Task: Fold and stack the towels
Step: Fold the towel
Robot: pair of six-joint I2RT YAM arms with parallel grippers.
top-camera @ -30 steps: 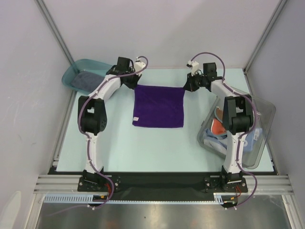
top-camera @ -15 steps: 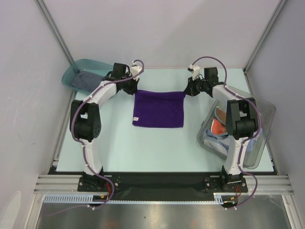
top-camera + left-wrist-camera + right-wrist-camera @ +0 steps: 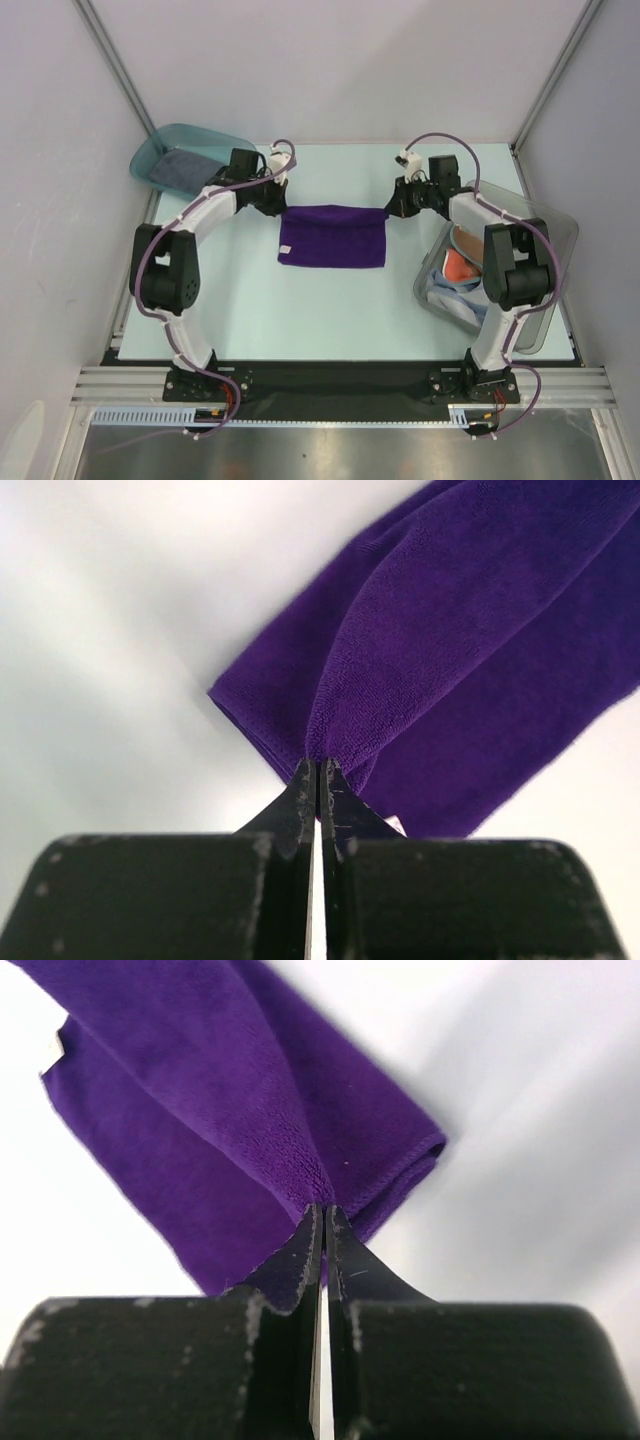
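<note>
Towel (image 3: 332, 238), purple, runs long left-to-right — left pincer (image 3: 283, 207) and right pincer (image 3: 390, 208) each pinch a far corner.

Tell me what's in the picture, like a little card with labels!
purple towel: middle of the table, far edge lifted
left hand: shut on its far left corner
right hand: shut on its far right corner
teal tray: far left, grey towel inside
clear bin: right side, coloured towels inside
</note>
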